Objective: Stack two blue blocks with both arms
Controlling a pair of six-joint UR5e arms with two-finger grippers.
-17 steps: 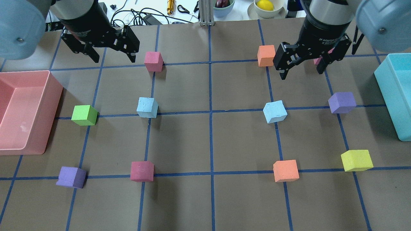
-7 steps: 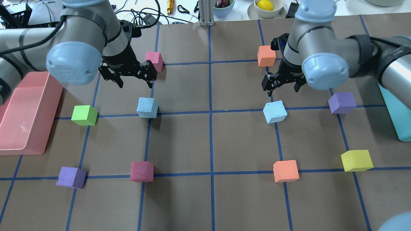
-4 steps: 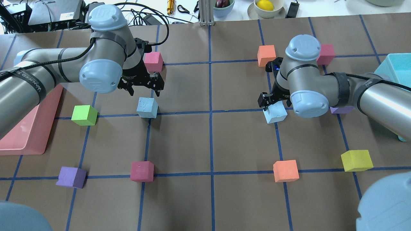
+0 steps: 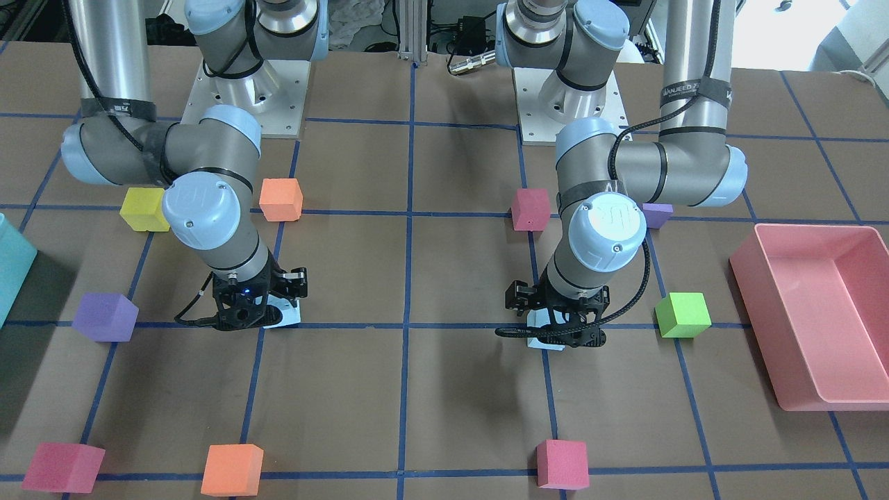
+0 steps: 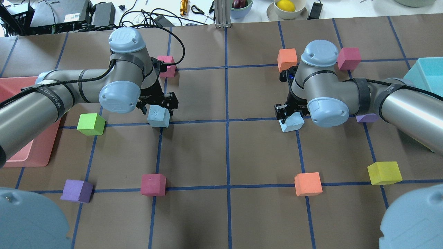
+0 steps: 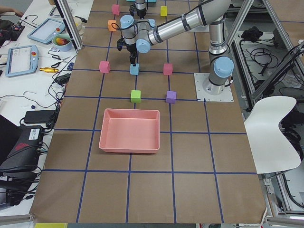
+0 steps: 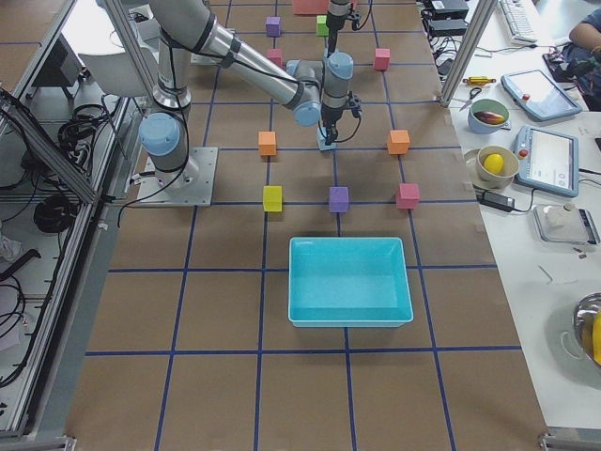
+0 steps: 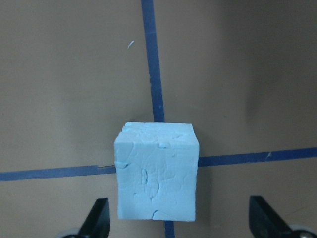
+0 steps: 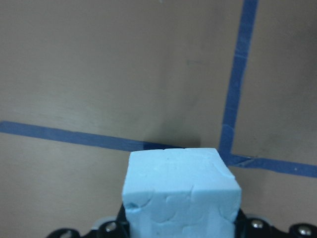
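The left gripper (image 5: pixel 157 106) hangs low over the left blue block (image 8: pixel 156 173) with its jaws spread wide. In the left wrist view the two fingers (image 8: pixel 97 218) stand on either side of the cube, the left one close to its face and the right one well apart, with bare table showing between. The cube rests flat on the table on a crossing of blue tape lines (image 8: pixel 153 74), near the pink bin (image 4: pixel 760 326). The green cube (image 5: pixel 90 123) is the only thing between this block and the pink bin, and it is well apart from the fingers.

The right gripper (image 5: pixel 289 114) is down on the right blue block (image 9: pixel 181 191), which lies far from the pink bin, past the table's middle. In the right wrist view the cube fills the space between the jaws, with black finger parts close by both of its sides, and the gripper is still closing on it. The cube still sits on the table.

Farther from the pink bin, a purple cube (image 5: pixel 367 118) is partly hidden behind the right arm's elbow, and the teal bin (image 5: pixel 424 72) stands farthest of all.
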